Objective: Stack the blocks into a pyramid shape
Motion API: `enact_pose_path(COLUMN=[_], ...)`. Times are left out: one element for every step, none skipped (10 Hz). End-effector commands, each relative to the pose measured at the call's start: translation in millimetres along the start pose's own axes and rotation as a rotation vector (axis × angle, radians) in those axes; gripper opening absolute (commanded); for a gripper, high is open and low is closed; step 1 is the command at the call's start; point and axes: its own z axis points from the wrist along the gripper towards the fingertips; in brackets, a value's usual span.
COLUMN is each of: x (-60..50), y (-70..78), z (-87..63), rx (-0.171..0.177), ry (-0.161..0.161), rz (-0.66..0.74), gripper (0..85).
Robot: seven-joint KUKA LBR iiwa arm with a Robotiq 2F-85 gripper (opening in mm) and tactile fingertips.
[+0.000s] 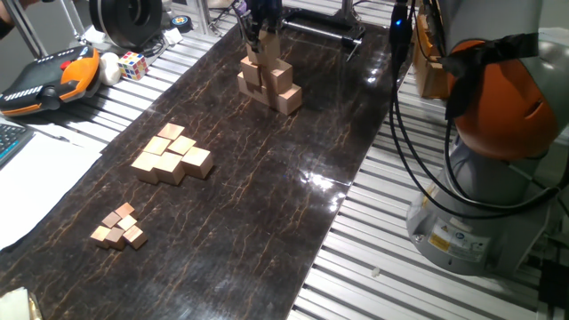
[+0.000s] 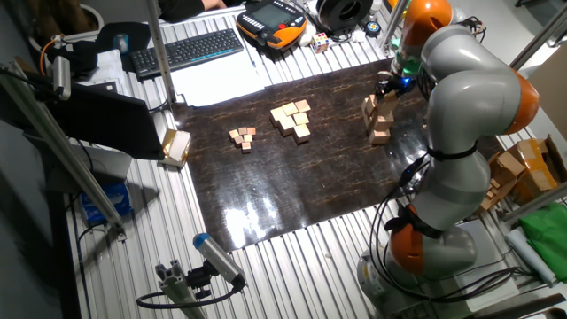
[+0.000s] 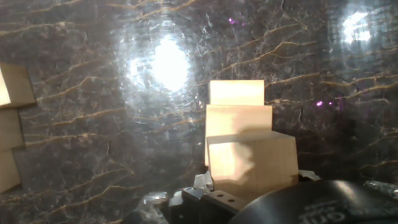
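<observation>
- One stepped pyramid shape (image 1: 269, 82) of blocks on the dark table (image 1: 267, 222) (no containers).
- Gripper (image 1: 263, 40) directly over the top block (image 3: 252, 163), fingers flanking it; grip unclear.

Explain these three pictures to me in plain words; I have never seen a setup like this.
The big grey and orange machine is a robot arm standing beside a dark marbled table. Two pictures come from fixed cameras on different sides of the table. The third comes from a camera on the arm's hand, looking down along its fingers.

At the arm's tip is a two-fingered claw, now over a stepped stack of large wooden blocks. In the hand view the nearest block sits between the claw's fingers, but I cannot tell whether they are squeezing it.

Also on the table are a cluster of medium wooden cubes and a cluster of tiny cubes. Beyond the table lie a keyboard and an orange handheld controller.
</observation>
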Motion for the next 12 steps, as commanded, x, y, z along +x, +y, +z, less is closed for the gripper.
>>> enact_pose_path(x=[0.6, 1.6, 2.0, 1.8, 1.7, 1.8, 1.8, 2.0, 2.0, 2.0, 2.1, 2.3], y=[0.6, 1.8, 1.3, 0.1, -0.2, -0.1, 0.4, 0.8, 0.9, 1.0, 1.0, 1.4], z=[1.3, 3.2, 5.0, 5.6, 5.8, 5.8, 5.8, 5.9, 5.8, 5.9, 6.0, 6.3], rx=[-0.001, -0.001, -0.002, -0.001, -0.001, -0.002, -0.002, -0.004, -0.004, -0.006, -0.006, -0.007], ry=[-0.003, -0.007, -0.012, -0.013, -0.013, -0.013, -0.013, -0.015, -0.015, -0.014, -0.014, -0.014], rz=[0.0, 0.003, 0.002, -0.003, -0.001, 0.002, 0.005, 0.006, 0.006, 0.008, 0.009, 0.014], gripper=[45.3, 45.3, 45.3, 45.7, 46.0, 47.7, 48.7, 48.7, 48.7, 49.0, 51.7, 55.7])
